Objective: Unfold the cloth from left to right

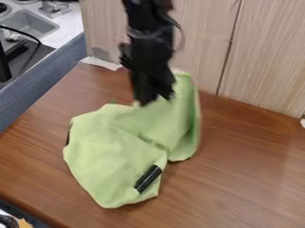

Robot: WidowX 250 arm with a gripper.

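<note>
The green cloth [113, 156] lies crumpled mid-worktop [250, 187], its far right part standing up beside the gripper [156, 99]. The black arm [149, 35] hangs down from the top edge, nearly upright; whether the gripper is open or gripping cloth, I cannot tell.

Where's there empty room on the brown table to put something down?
In the picture, there's bare tabletop to the right of the green cloth, up to the pale panels. Another bare patch is left of the cloth, beside the blue edge. It's crowded in the back middle, where the gripper is at the cloth.
</note>
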